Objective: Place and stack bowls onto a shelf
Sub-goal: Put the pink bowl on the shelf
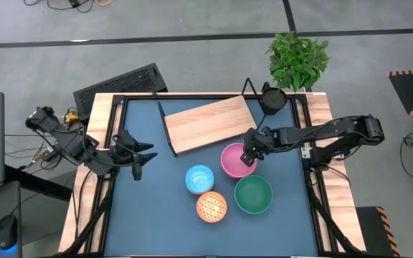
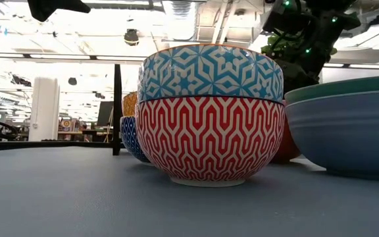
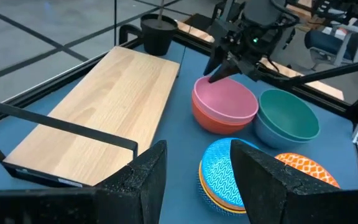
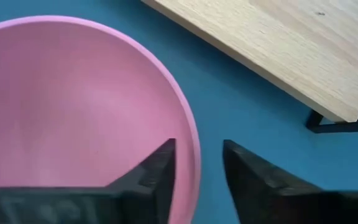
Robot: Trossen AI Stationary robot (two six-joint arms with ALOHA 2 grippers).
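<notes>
The pink bowl (image 1: 235, 160) sits nested in an orange bowl (image 3: 219, 126) on the blue mat, just near of the light-wood shelf (image 1: 210, 123). My right gripper (image 4: 199, 146) is open and comes down over the pink bowl's far rim, one finger inside the bowl and one outside. A blue patterned bowl (image 1: 199, 178) rests on a red patterned one (image 2: 209, 141). A green bowl (image 1: 253, 193) sits inside a grey-blue one (image 3: 278, 140). An orange patterned bowl (image 1: 211, 206) stands nearest. My left gripper (image 1: 140, 152) hangs open at the mat's left side, holding nothing. My right gripper straddles the pink bowl's rim (image 4: 193, 155) on the side toward the shelf, slanting down from the right. One finger (image 4: 160, 171) is inside the bowl, the other (image 4: 247, 177) outside with mat showing between it and the rim. I cannot tell whether the inner finger touches.
A small black pot (image 1: 272, 100) stands at the shelf's far right corner, with a plant (image 1: 298, 61) growing out of it. The shelf's black wire frame (image 3: 61, 127) crosses its left end. A keyboard (image 1: 120, 84) lies off the far left corner.
</notes>
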